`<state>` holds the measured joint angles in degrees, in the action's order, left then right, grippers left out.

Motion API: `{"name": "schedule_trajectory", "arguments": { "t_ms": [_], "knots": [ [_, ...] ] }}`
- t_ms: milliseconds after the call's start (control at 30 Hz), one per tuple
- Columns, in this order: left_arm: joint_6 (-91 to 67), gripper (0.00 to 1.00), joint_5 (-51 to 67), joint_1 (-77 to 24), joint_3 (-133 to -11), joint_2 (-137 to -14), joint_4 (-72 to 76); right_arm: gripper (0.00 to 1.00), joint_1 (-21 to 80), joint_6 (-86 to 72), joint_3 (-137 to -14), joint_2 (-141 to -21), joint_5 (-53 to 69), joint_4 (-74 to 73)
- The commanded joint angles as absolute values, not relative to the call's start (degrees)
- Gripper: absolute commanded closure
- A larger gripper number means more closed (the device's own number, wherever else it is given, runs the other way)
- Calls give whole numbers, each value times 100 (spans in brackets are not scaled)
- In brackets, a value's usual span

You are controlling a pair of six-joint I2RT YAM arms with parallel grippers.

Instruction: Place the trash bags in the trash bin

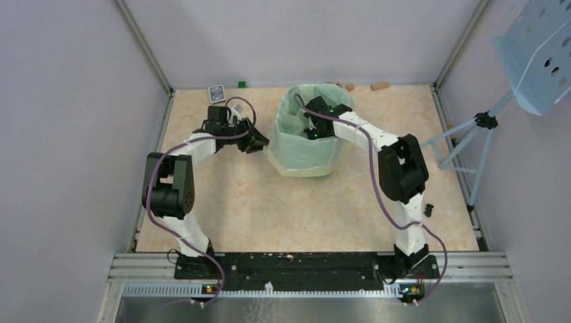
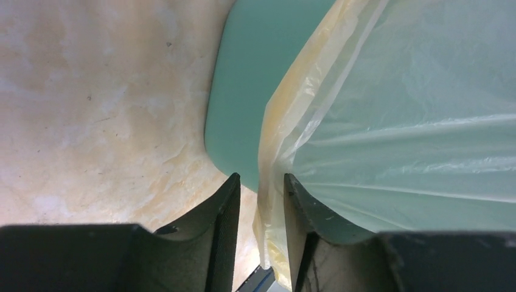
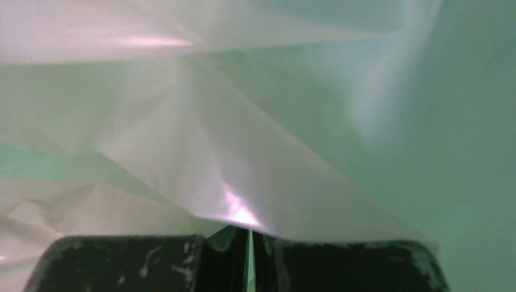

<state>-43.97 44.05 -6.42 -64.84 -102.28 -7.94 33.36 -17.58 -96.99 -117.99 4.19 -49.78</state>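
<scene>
Pale lilac walls and an aluminium frame close in a beige, marbled desk (image 1: pixel 269 215). At its back edge lie a dark card (image 1: pixel 215 93), a small green block (image 1: pixel 241 84) and a few brown cork-like bits (image 1: pixel 379 86). A light-blue perforated panel (image 1: pixel 539 54) on a tripod (image 1: pixel 481 134) stands off to the right.

The mint-green trash bin (image 2: pixel 255 91) stands upright toward the back middle of the desk. The trash bag (image 1: pixel 303 151) lines its inside and is draped over the rim and down the outer walls.

The left hand (image 1: pixel 256 142) sits at the bin's left wall, a little way above the desk. In its wrist view its fingers (image 2: pixel 226 207) stand a narrow gap apart. The bag's yellower rim band (image 2: pixel 274 140) runs between them, lying against one finger and clear of the other, with creases in the film fanning out from that spot.

The right hand (image 1: pixel 315 124) reaches down inside the bin's mouth. Its fingers (image 3: pixel 152 261) are closed to a thin slit, and a fold of the bag film meets their tips. I cannot tell whether the film is pinched there.
</scene>
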Motion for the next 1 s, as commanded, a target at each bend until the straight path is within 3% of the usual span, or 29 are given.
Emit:
{"name": "schedule_trajectory", "arguments": {
  "t_ms": [0,533,967],
  "knots": [
    [-4193,59,4295,-633,-6842,-10175,-781,100,3490,-1589,-10076,-12581,359,-5325],
    [-4050,52,4117,-638,-7114,-10042,-663,100,3711,-1603,-12016,-12323,-202,-6790],
    [-4051,52,4221,-819,-7064,-10136,-467,100,3614,-1828,-11415,-13237,339,-5984]
  ]
}}
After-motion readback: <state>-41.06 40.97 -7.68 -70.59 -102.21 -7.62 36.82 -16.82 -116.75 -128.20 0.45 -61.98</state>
